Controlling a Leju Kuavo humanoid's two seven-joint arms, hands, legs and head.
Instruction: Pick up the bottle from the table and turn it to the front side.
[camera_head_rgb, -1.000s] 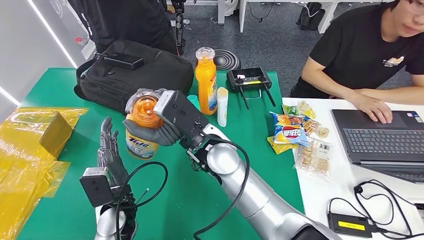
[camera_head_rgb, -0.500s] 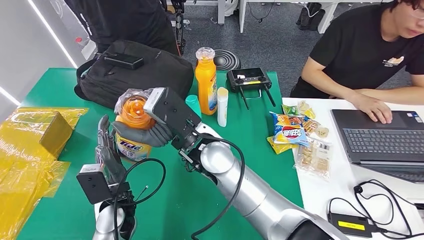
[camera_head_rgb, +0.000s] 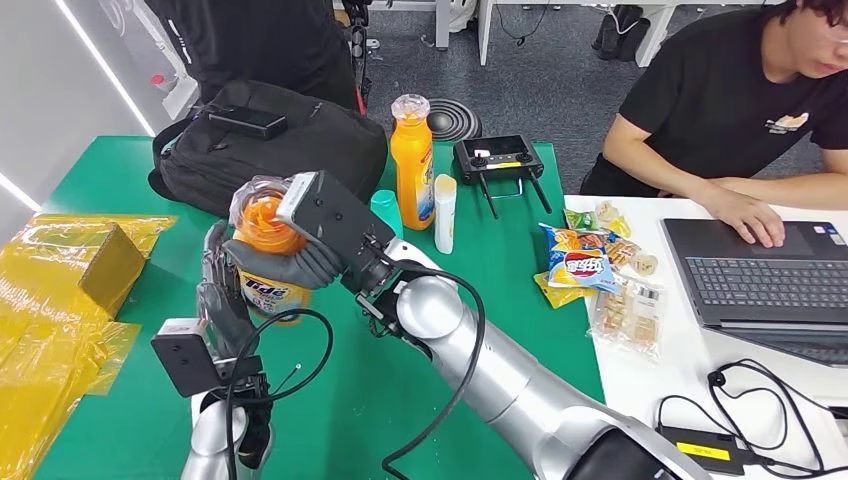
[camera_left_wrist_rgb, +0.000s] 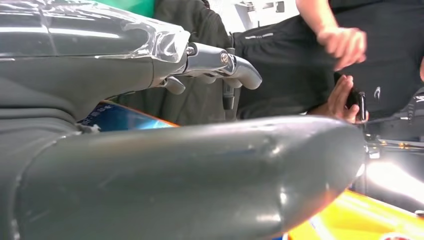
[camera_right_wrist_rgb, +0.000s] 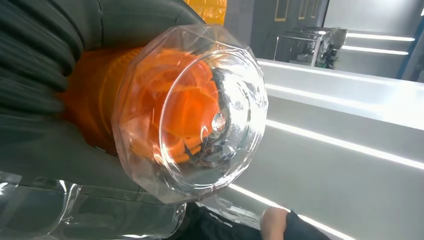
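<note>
The orange plastic detergent bottle with a clear faceted cap (camera_head_rgb: 268, 250) is being gripped just under the cap by the right hand (camera_head_rgb: 290, 262), lifted off the green table (camera_head_rgb: 400, 400), probably for turning (blue label showing). The left hand (camera_head_rgb: 222, 290), fingers apart, is waiting beside its body.

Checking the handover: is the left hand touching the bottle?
Cannot tell. In the head view the left hand overlaps the bottle held by the right hand.
</note>
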